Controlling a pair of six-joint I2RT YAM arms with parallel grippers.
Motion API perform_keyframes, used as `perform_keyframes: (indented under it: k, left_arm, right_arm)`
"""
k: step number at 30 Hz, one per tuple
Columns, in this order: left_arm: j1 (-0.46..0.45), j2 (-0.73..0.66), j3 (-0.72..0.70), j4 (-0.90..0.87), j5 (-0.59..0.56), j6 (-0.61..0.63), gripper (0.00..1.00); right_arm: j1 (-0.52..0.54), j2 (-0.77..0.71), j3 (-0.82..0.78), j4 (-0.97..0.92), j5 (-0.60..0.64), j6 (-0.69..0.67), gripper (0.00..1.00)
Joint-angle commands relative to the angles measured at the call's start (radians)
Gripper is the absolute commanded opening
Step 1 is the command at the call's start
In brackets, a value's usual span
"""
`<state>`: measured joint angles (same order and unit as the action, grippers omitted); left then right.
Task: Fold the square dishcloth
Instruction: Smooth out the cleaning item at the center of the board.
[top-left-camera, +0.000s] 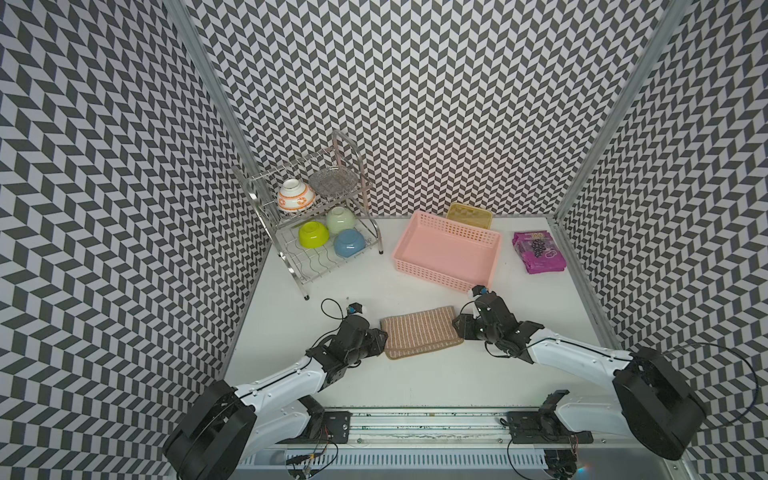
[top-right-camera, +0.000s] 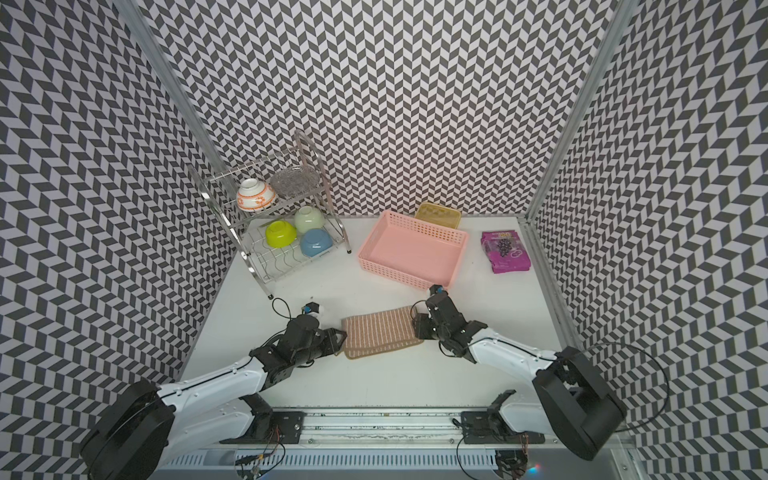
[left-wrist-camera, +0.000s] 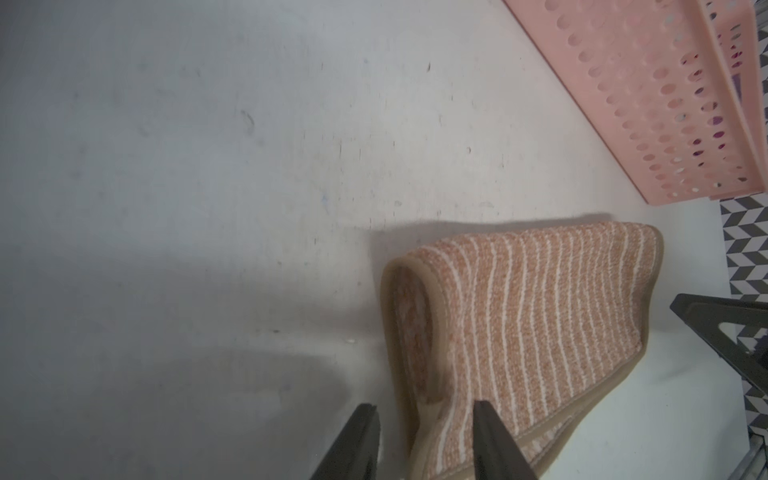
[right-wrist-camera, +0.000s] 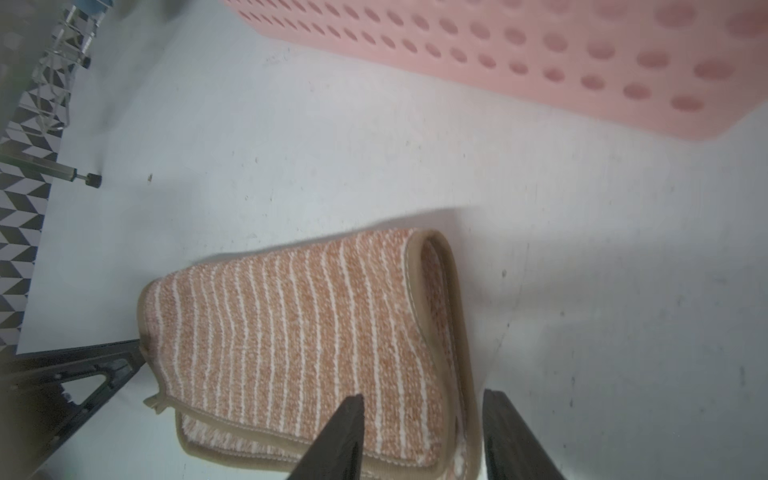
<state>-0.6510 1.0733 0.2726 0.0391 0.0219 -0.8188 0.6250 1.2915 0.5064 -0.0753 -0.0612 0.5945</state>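
The square dishcloth (top-left-camera: 419, 332) (top-right-camera: 380, 332) lies folded in half on the white table, tan-brown with thin pale stripes and a darker hem. Its top layer sits slightly back from the bottom layer along the near edge. My left gripper (top-left-camera: 380, 338) (left-wrist-camera: 424, 407) is at the cloth's left end, open, its jaws straddling the hemmed edge of the dishcloth (left-wrist-camera: 540, 324) without pinching it. At the right end my right gripper (top-left-camera: 457, 328) (right-wrist-camera: 424, 395) is also open. One of its fingers is over the dishcloth (right-wrist-camera: 299, 332) and the other is beside the edge.
A pink basket (top-left-camera: 449, 249) stands just behind the right gripper, with a yellow lid (top-left-camera: 469, 216) behind it. A purple packet (top-left-camera: 538, 251) lies at the back right. A metal dish rack (top-left-camera: 299, 257) holding several bowls stands at the back left.
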Motion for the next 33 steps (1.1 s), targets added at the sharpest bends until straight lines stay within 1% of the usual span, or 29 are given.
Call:
perform_keyframes:
  k: [1, 3, 7, 10, 14, 18, 25, 28, 33]
  left_arm:
    - [-0.027, -0.007, -0.005, 0.003, 0.028, -0.017, 0.40]
    - [-0.046, 0.002, -0.002, -0.003, 0.029, -0.022, 0.38]
    - [-0.068, 0.019, 0.006, -0.033, 0.013, -0.035, 0.28]
    - [-0.071, 0.018, 0.015, -0.050, 0.008, -0.034, 0.22]
    - [-0.076, 0.013, 0.031, -0.068, 0.017, -0.035, 0.09]
    - [-0.077, -0.006, 0.057, -0.084, 0.042, -0.034, 0.00]
    - [-0.077, -0.008, 0.079, -0.075, 0.104, -0.039, 0.00]
    - [-0.079, -0.011, 0.075, -0.081, 0.110, -0.040, 0.00]
    - [-0.078, 0.010, 0.027, -0.051, 0.130, -0.062, 0.00]
  right_arm:
    - [0.001, -0.027, -0.031, 0.028, -0.064, 0.032, 0.51]
    - [0.001, -0.024, -0.045, 0.041, -0.084, 0.036, 0.52]
    - [0.001, 0.004, -0.062, 0.070, -0.108, 0.039, 0.52]
    - [0.001, 0.021, -0.069, 0.097, -0.129, 0.043, 0.52]
    - [0.001, 0.033, -0.066, 0.102, -0.132, 0.044, 0.51]
    - [0.001, 0.042, -0.062, 0.104, -0.128, 0.041, 0.49]
    - [0.001, 0.051, -0.063, 0.101, -0.115, 0.041, 0.48]
    - [0.001, 0.044, -0.063, 0.094, -0.105, 0.039, 0.48]
    - [0.001, 0.026, -0.063, 0.075, -0.076, 0.036, 0.50]
